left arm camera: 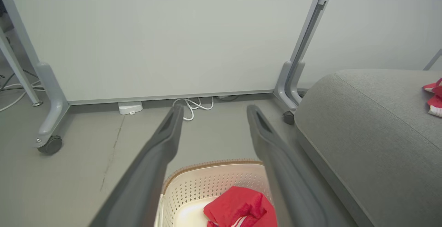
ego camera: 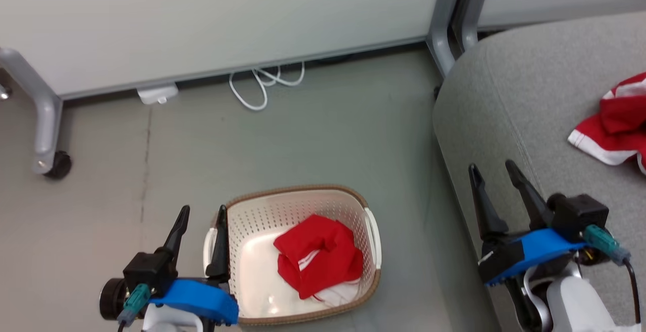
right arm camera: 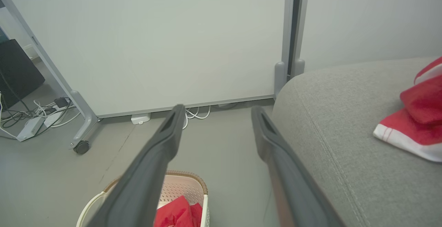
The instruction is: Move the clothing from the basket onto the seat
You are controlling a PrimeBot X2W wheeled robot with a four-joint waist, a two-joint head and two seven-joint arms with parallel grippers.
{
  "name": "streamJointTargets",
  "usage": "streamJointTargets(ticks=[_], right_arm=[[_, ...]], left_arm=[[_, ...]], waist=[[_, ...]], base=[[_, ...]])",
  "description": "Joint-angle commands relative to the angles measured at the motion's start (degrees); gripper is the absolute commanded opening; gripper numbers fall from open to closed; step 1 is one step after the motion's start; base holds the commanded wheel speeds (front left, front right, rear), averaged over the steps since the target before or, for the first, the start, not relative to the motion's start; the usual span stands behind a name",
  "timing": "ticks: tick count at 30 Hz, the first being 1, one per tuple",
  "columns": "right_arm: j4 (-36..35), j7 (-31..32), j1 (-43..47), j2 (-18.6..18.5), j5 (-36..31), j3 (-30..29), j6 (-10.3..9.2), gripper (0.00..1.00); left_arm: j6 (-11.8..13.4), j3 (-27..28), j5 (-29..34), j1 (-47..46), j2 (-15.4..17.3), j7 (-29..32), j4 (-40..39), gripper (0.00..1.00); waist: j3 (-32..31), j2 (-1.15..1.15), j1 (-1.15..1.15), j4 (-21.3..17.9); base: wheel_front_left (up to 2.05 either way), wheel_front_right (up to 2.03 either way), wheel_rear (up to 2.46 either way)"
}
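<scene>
A red garment with white stripes (ego camera: 319,261) (left arm camera: 240,208) (right arm camera: 178,215) lies crumpled in the cream perforated basket (ego camera: 252,221) (left arm camera: 207,178) (right arm camera: 186,185) on the floor. Another red garment with white trim (ego camera: 613,125) (right arm camera: 414,123) (left arm camera: 433,97) rests on the grey seat (ego camera: 525,95) (left arm camera: 362,123) (right arm camera: 338,116) at the right. My left gripper (ego camera: 203,213) (left arm camera: 214,108) stands open above the basket's left rim, holding nothing. My right gripper (ego camera: 492,166) (right arm camera: 215,108) is open over the seat's front edge, also holding nothing.
A white partition (ego camera: 202,19) on grey wheeled legs (ego camera: 48,135) stands behind the basket. A white cable (ego camera: 262,87) and a small white box (ego camera: 157,93) lie at its base. More cables and a power strip (right arm camera: 31,123) sit at the far left in the right wrist view.
</scene>
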Motion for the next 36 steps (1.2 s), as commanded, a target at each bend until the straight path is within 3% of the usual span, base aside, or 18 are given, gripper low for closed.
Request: streamJointTargets(ticks=[1, 11, 17, 26, 36], right_arm=[[-0.6, 0.0, -1.5, 0.1, -0.1, 0.3, 0.01, 1.00], [-3.3, -1.3, -10.7, 0.1, 0.4, 3.3, 0.02, 1.00], [-4.5, -2.6, -15.3, 0.1, 1.4, 5.9, 0.02, 1.00], [-4.3, -5.0, -19.1, 0.1, 3.6, 9.4, 0.02, 1.00], [-3.5, -7.5, -21.3, 0.1, 6.8, 12.0, 0.02, 1.00]], left_arm=[[-0.1, -0.3, -0.3, -1.6, -0.1, -0.2, 0.4, 1.00], [-0.1, -5.6, -1.5, -11.8, 2.1, -0.2, 5.1, 1.00], [-0.1, -11.2, -2.4, -18.4, 4.3, -0.2, 12.5, 1.00], [-0.1, -20.7, -6.2, -27.5, 7.7, -0.2, 24.6, 1.00], [-0.1, -30.1, -11.0, -33.9, 11.8, -0.2, 32.7, 1.00]], waist=[[3.9, 0.00, -0.01, -1.8], [17.8, 0.00, -0.01, -7.7], [24.7, 0.00, -0.01, -11.5], [32.5, 0.00, -0.01, -16.2], [39.0, 0.00, -0.01, -19.5]], base=[[0.00, 0.00, 0.00], [0.00, 0.00, 0.00], [0.00, 0.00, 0.00], [0.00, 0.00, 0.00], [0.00, 0.00, 0.00]])
